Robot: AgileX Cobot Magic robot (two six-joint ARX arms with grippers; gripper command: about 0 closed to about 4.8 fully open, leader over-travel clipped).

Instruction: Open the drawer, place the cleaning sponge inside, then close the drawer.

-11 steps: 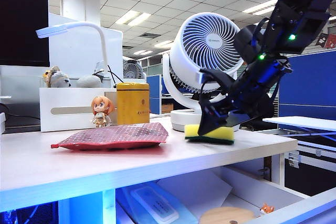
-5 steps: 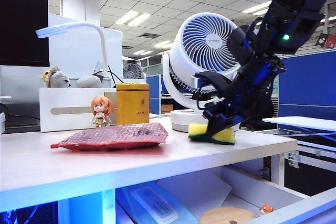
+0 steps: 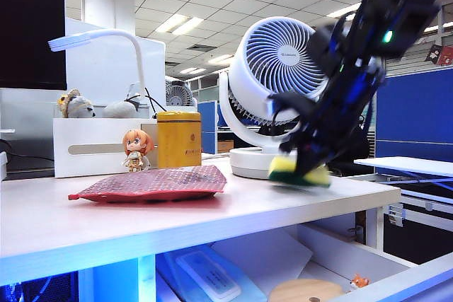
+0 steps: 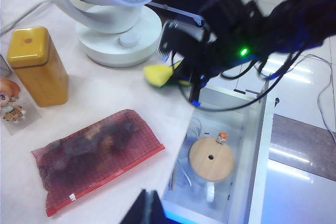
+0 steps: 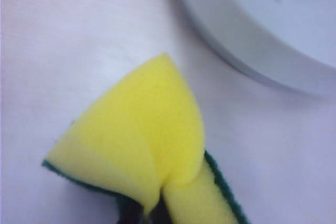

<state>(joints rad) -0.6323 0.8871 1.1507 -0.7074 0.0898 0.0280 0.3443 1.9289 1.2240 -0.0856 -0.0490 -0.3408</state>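
Observation:
The cleaning sponge [image 3: 301,172], yellow foam over a dark green layer, is pinched and folded in my right gripper [image 3: 306,166], which is shut on it. It hangs tilted just over the tabletop beside the fan's base, near the table's right end. The right wrist view shows the yellow foam [image 5: 142,145] bulging around the closed right gripper [image 5: 147,216]. The drawer [image 3: 417,279] stands open below the table's right end. From the left wrist, the sponge [image 4: 157,75] is beside the open drawer [image 4: 258,145]. My left gripper [image 4: 148,211] hovers above the table edge, shut and empty.
A white fan [image 3: 276,68] stands just behind the sponge. A red mesh pouch [image 3: 152,183], a yellow tin [image 3: 179,139], a small figurine [image 3: 136,151], a white box [image 3: 92,148] and a desk lamp [image 3: 106,37] sit further left. The drawer holds a wooden-lidded mug [image 4: 211,159].
My right gripper has closed on the sponge, squeezing it into a fold. It has carried it to the right and tilted it up off the table. The left arm stayed still.

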